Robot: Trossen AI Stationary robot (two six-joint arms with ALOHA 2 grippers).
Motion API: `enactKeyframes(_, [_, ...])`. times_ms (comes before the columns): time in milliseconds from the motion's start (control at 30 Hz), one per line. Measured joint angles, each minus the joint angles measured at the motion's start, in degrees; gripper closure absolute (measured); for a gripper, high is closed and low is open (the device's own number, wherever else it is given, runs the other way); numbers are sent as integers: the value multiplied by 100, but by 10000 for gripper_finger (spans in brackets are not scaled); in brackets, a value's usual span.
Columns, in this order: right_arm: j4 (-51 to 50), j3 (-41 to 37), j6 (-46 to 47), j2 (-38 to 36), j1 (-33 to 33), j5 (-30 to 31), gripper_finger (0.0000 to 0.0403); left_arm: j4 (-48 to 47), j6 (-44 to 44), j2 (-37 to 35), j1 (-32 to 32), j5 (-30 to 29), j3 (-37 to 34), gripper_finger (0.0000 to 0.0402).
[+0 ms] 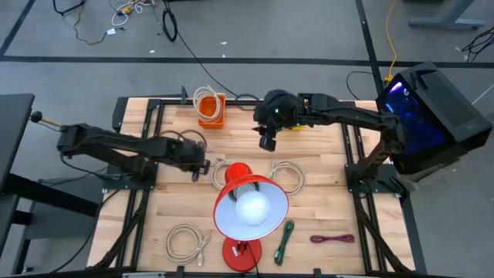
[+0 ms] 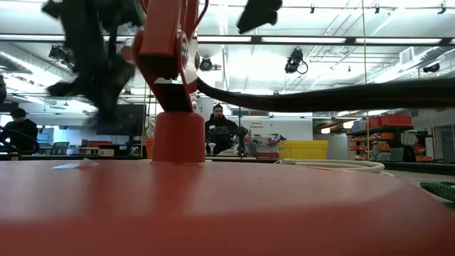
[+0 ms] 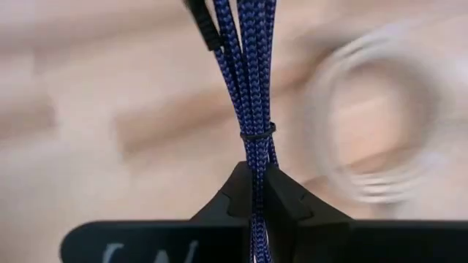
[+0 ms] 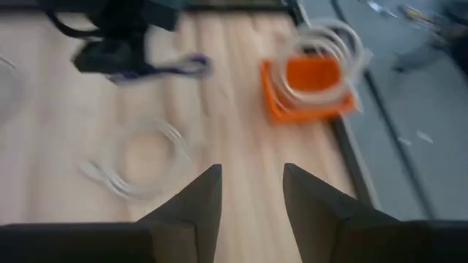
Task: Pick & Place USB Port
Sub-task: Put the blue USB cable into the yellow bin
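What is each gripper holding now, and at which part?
The left gripper pinches the blue braided cable bundle just below its tie; the right gripper is open, empty.

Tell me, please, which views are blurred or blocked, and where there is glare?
Left wrist view: blue cable sharp, table behind blurred. Right wrist view: smeared throughout, orange box included. Low view: red lamp base fills the foreground, out of focus. High view: lit lamp bulb glares white.
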Motion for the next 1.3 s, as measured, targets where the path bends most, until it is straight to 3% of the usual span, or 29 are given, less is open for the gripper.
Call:
enactKeyframes(200, [944, 0, 311, 38, -189, -1305, 254, 1604, 1610, -1067, -41, -1305, 396, 388])
enactKeyframes(333, [1526, 0, 523, 41, -198, -2049, 254, 2670, 2793, -1291, -5, -1421, 448, 388])
enactKeyframes(467, [2255, 0, 841, 41, -196, -2584, 254, 2940, 3401, -1192, -13, -1213, 431, 388])
enactKeyframes(800, [2620, 0, 1252, 178, -205, -2501, 254, 4478, 4638, -1081, -64, -953, 443, 388])
enactKeyframes(1300, [3050, 0, 1535, 413, -183, -2673, 256, 5048, 4932, -1021, -128, -598, 440, 388])
